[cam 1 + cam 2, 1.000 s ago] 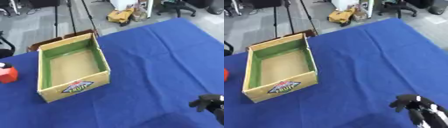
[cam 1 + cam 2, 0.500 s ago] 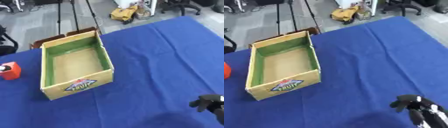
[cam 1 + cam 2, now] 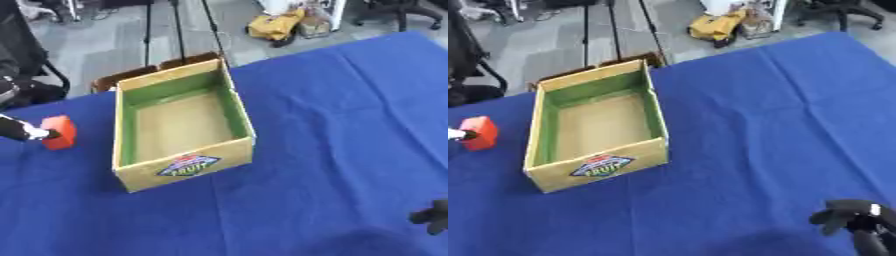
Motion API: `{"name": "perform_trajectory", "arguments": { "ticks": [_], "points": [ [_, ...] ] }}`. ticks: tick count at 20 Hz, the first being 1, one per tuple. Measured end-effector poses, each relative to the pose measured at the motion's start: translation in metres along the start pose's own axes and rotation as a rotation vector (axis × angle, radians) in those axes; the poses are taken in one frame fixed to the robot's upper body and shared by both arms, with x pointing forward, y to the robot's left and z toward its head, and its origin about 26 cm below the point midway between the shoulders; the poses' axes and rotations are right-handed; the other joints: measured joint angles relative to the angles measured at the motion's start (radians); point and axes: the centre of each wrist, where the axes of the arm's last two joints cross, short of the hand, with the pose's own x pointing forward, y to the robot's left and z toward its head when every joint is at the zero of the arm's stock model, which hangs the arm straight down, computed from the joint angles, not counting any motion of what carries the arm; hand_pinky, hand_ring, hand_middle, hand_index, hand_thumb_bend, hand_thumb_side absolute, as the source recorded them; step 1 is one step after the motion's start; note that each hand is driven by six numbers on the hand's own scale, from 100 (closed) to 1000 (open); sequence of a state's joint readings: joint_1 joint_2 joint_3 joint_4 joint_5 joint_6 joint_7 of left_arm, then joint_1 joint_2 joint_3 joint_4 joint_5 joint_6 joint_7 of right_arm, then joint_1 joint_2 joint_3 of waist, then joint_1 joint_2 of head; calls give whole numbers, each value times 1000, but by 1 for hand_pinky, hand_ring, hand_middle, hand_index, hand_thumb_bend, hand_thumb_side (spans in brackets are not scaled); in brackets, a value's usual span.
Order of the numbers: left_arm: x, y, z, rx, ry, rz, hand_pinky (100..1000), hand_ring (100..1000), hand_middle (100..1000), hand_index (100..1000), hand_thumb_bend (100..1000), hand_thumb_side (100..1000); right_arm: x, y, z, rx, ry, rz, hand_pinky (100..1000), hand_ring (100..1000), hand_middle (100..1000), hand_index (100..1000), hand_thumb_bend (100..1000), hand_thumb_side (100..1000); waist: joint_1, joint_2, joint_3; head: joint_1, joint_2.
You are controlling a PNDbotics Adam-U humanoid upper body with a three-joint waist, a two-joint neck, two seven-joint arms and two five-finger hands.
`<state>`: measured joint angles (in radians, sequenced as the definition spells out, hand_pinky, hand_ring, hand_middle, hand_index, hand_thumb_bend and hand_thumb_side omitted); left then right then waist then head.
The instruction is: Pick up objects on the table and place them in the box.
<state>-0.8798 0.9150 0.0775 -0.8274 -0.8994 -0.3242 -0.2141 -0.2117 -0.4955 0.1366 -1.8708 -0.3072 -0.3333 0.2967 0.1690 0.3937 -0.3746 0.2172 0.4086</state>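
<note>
Our left hand (image 3: 26,131) is at the table's (image 3: 350,100) left edge and touches the red block (image 3: 59,132); we cannot tell how its fingers stand. The block lies just left of the empty box (image 3: 179,127), whose floor is bare, so nothing is placed yet. Our right hand (image 3: 855,220) rests near the lower right corner, fingers curled, holding nothing.

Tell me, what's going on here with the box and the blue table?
An open cardboard box stands empty on the blue table. To its left, something at the left edge, only its tip in view, touches a red block; whether it grips it I cannot tell. The robot's right hand sits low at the bottom right, holding nothing. Nothing is in the box yet.
</note>
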Motion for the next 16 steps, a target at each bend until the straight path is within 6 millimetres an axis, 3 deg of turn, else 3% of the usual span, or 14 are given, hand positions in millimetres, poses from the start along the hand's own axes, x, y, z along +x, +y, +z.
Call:
{"name": "perform_trajectory", "arguments": {
  "ticks": [5, 16],
  "points": [
    [2, -3, -1, -23, -13, 0, 708, 752, 802, 915, 676, 478, -1, 0, 0, -1, 3, 1, 805, 720, 540, 810, 100, 554, 2, 4, -1, 43, -24],
    [9, -15, -4, -107, -27, -5, 677, 711, 770, 875, 632, 475, -1, 1, -2, -3, -2, 1, 806, 720, 540, 810, 100, 561, 2, 13, -1, 88, -32]
  ]
}}
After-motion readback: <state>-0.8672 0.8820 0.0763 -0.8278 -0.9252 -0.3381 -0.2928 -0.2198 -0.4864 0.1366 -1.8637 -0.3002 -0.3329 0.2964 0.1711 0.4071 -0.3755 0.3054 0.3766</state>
